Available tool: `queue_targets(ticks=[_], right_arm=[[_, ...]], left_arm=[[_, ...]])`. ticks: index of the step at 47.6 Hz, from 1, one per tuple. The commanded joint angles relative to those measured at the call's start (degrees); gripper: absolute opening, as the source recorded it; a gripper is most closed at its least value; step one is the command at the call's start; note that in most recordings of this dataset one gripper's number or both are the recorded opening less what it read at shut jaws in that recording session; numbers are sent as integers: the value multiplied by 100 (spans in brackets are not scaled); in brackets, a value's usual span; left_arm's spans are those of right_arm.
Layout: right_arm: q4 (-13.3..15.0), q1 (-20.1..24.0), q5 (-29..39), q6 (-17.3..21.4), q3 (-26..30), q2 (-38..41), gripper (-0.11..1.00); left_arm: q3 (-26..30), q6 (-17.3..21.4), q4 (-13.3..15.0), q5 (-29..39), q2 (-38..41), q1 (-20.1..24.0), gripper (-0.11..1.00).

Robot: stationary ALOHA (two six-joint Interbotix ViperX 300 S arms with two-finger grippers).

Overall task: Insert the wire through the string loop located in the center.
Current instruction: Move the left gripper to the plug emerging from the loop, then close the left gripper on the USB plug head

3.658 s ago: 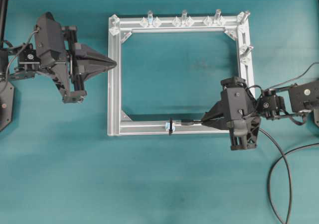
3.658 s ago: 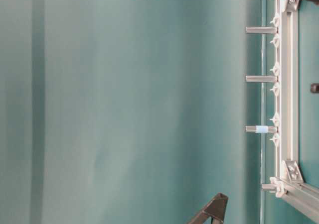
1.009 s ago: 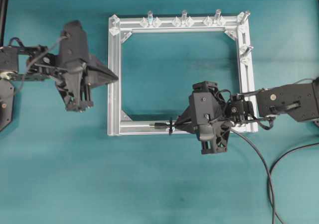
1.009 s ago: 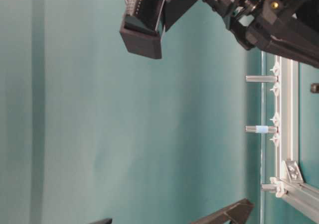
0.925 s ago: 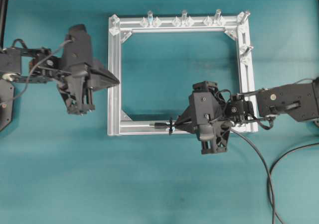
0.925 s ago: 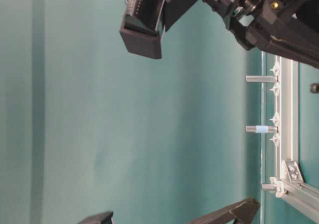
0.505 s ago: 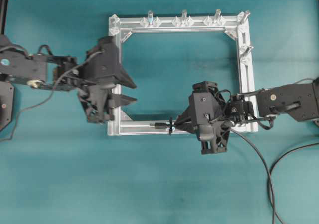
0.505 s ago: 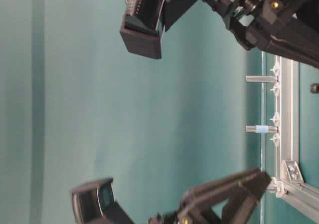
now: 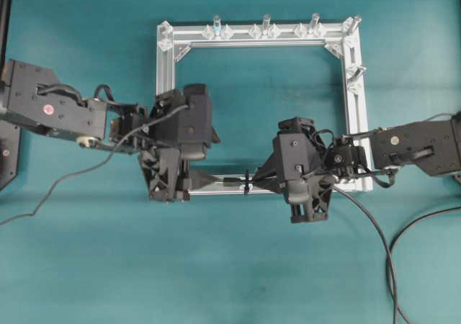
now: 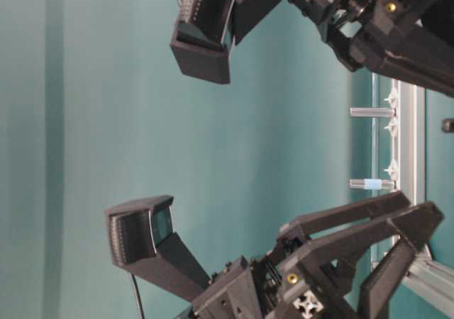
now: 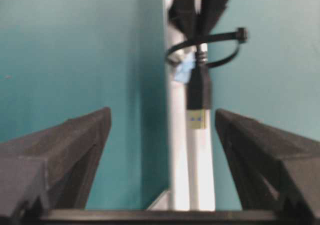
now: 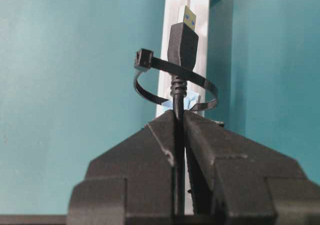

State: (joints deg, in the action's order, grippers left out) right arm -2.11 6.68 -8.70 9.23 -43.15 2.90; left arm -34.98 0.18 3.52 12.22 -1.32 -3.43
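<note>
From overhead, my left end effector (image 9: 189, 182) has swung in from outside the aluminium frame (image 9: 165, 93) over the last second and now sits at the frame's near bar, its fingers spread wide where a moment ago they were pinched together; my right end effector (image 9: 266, 180) has not shifted and stays clenched on the wire (image 9: 360, 212), whose plug already pokes out past the string loop (image 9: 246, 181) toward the left. I read that as the handover being set up: the threading is done in part, and the left side is arriving to take the plug and draw it through. In the table-level view the left fingers (image 10: 383, 227) stand parted, close in front of the frame. My left wrist camera shows the plug (image 11: 198, 97) through the string loop (image 11: 220, 47), lying between my two open fingers (image 11: 60, 150) but touched by neither. My right wrist camera shows both fingers (image 12: 145, 155) pressed on the wire (image 12: 176, 97) just behind the string loop (image 12: 175, 82), the plug beyond it. The counter (image 9: 230, 266) is plain teal cloth, bare but for the frame and trailing cables; nothing of the room shows.
</note>
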Motion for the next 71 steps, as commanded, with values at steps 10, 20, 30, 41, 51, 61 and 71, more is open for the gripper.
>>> queue_targets(ticks=[10, 20, 30, 41, 51, 61, 71], right_arm=[[9, 9, -53, 0, 114, -53, 7], [9, 9, -62, 9, 105, -53, 7], [9, 9, -62, 9, 97, -53, 7], [9, 9, -62, 9, 97, -53, 7], [9, 0, -62, 9, 88, -44, 7], [9, 9, -70, 9, 88, -18, 7], [9, 9, -70, 0, 105, -18, 7]], left_arm=[[290, -44, -9, 18, -9, -149, 86], [439, -88, -9, 18, 211, -246, 86], [677, -202, -9, 18, 598, -308, 86], [642, -211, -9, 9, 817, -325, 86], [501, -202, -18, -88, 826, -308, 86], [448, -202, -26, -211, 826, -281, 86], [448, -202, -26, -281, 826, -281, 81]])
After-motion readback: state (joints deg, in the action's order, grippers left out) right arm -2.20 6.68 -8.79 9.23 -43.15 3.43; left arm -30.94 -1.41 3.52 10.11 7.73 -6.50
